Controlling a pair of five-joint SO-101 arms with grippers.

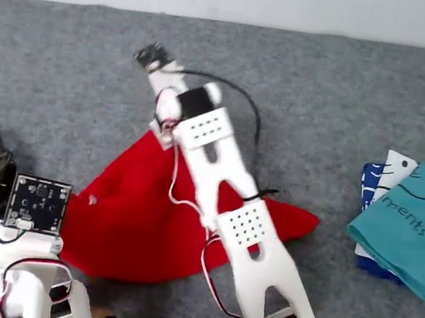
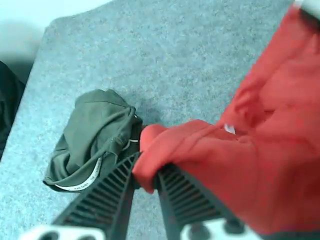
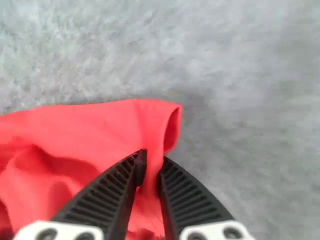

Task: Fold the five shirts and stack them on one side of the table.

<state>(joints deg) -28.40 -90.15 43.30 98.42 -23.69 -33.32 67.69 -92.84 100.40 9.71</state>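
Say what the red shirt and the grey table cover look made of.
The red shirt looks like soft matte knit, likely cotton: it drapes and creases. The table cover looks like grey felt or short-pile carpet: fuzzy, speckled surface.

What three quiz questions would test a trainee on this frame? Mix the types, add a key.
1. True or false: both the left gripper and the right gripper are shut on the red shirt.
2. Multiple choice: what lies on top of the folded stack? A. teal shirt B. black shirt C. yellow shirt
3. Short answer: which shirt lies crumpled and unfolded near the left arm?

Key: 1 true; 2 A; 3 the olive shirt.
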